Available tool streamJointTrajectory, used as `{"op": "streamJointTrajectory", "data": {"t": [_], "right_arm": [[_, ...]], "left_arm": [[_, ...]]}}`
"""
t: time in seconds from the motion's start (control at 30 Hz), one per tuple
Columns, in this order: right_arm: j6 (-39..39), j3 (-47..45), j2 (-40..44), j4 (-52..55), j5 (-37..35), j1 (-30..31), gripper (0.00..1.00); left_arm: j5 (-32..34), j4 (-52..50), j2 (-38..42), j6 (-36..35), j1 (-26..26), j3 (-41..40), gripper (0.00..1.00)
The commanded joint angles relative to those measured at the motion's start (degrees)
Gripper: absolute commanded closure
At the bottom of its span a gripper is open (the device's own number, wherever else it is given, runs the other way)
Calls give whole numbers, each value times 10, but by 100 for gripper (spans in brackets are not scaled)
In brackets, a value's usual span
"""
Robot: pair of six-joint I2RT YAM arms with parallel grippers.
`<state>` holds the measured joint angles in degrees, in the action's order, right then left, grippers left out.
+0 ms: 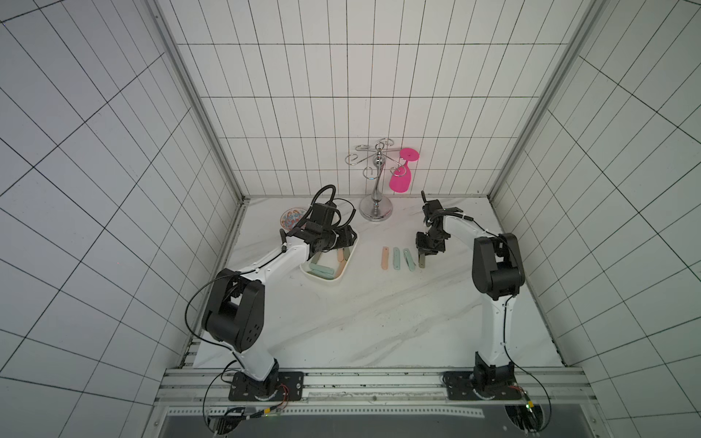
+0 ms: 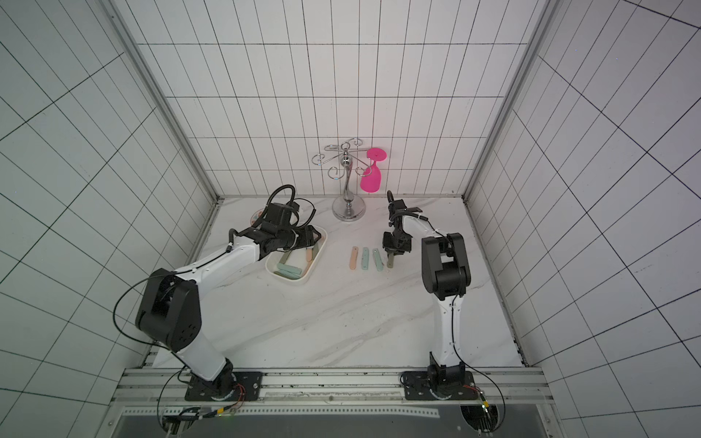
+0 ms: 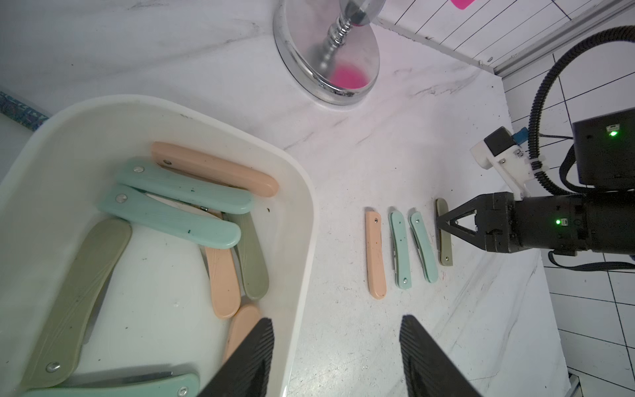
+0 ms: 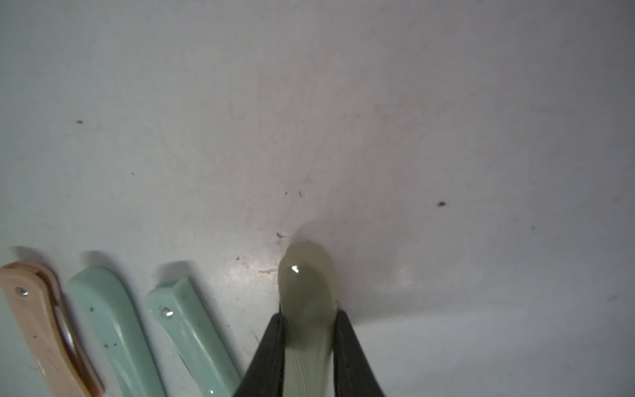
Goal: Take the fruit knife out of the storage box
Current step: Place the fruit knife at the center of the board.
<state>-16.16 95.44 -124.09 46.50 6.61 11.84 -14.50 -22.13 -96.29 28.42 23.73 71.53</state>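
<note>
The white storage box (image 1: 322, 282) (image 3: 302, 206) lies left of centre and holds several folded fruit knives (image 3: 178, 220) in mint, peach and olive. My left gripper (image 1: 347, 240) (image 3: 336, 319) hangs open over the box's far right rim, one finger inside and one outside, with nothing between them. On the table to the right, a peach knife (image 1: 385, 258) and two mint knives (image 1: 396, 258) lie side by side. At the right end of that row lies an olive fruit knife (image 1: 422, 263) (image 4: 305, 285). My right gripper (image 1: 423, 258) (image 4: 307, 316) is shut on it, a finger pressed against each side.
A chrome cup stand (image 1: 375, 208) stands at the back centre, with a pink goblet (image 1: 401, 178) hanging upside down from it. A small patterned bowl (image 1: 290, 218) sits behind the left arm. Tiled walls close in the table on the left, back and right.
</note>
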Motion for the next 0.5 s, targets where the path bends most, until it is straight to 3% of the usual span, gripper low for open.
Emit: {"op": "streamJointTrajectory", "data": {"t": [0.0,0.47], "right_arm": [[27,14,-30,30,-14,15,84],[69,-4,-17,47,-73,23,82]], "left_arm": [[4,-3,6,-11,-3,-4,38],[1,-7,1,-18,-8,-6,38]]}}
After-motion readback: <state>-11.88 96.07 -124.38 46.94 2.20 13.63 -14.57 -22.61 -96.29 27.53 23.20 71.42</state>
